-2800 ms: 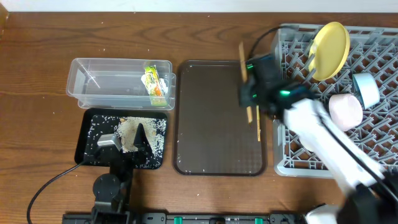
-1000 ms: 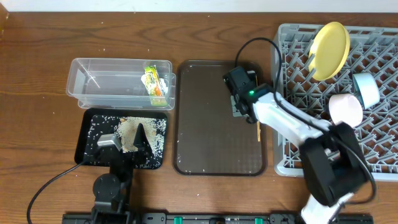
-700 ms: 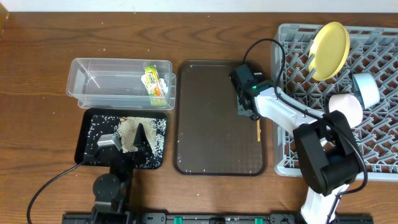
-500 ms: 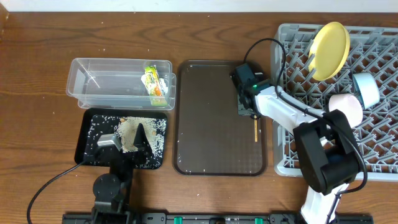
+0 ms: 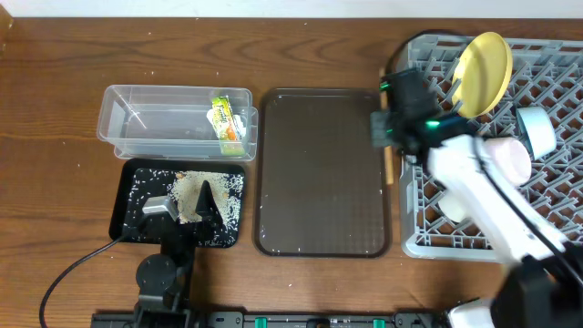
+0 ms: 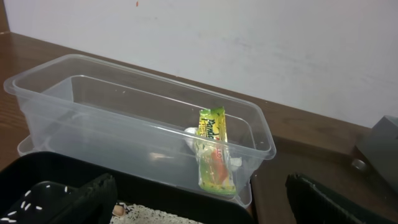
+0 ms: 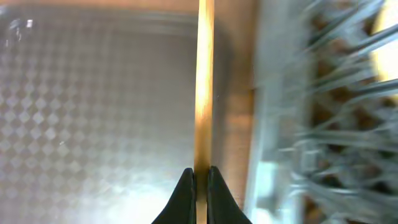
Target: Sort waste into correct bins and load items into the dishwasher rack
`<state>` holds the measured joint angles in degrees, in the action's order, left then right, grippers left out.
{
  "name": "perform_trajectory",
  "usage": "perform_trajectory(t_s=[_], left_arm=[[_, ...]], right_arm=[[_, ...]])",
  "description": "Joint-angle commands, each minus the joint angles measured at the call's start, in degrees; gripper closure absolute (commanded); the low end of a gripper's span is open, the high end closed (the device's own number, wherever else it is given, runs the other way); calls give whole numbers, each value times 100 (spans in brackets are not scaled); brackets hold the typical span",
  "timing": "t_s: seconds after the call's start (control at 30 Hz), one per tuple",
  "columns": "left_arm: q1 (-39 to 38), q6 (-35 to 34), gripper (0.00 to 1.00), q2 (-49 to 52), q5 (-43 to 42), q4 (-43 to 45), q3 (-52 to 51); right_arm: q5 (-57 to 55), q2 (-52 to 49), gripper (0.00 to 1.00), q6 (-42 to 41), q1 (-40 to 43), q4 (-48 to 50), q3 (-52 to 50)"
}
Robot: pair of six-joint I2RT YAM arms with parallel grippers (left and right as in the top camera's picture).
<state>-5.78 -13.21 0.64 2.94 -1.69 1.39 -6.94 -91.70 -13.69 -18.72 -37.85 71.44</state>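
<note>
Right claw point(image 7: 199, 182) pinches a thin wooden chopstick point(image 7: 204, 81) tight. It looks like loading time: next, carry it right, over the big grey plastic rack point(image 7: 298, 124), and let go.

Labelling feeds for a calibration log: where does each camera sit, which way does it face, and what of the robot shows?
Overhead: above the table, looking straight down; both arms show.
Left wrist: low over the black tray, facing sideways at the clear tub; the open left end effector shows.
Right wrist: looking down past the right end effector, shut on a chopstick.
Shared: overhead and left wrist both show the snack wrapper.
</note>
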Motion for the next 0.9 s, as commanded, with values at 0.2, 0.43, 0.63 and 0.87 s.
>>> perform_trajectory(t_s=[0.2,0.43,0.63,0.87], left_arm=[[24,72,11,-31,66,-214,-116],[24,72,11,-31,66,-214,-116],[24,72,11,-31,66,-214,-116],[24,72,11,-31,66,-214,-116]], right_arm=[[170,-129,99,649,1029,-313,-2],[254,-42,67,706,1102,-603,0],[1266,713,51,715,931,-1110,17],[1738,2712,15,815,76,-1261,17]])
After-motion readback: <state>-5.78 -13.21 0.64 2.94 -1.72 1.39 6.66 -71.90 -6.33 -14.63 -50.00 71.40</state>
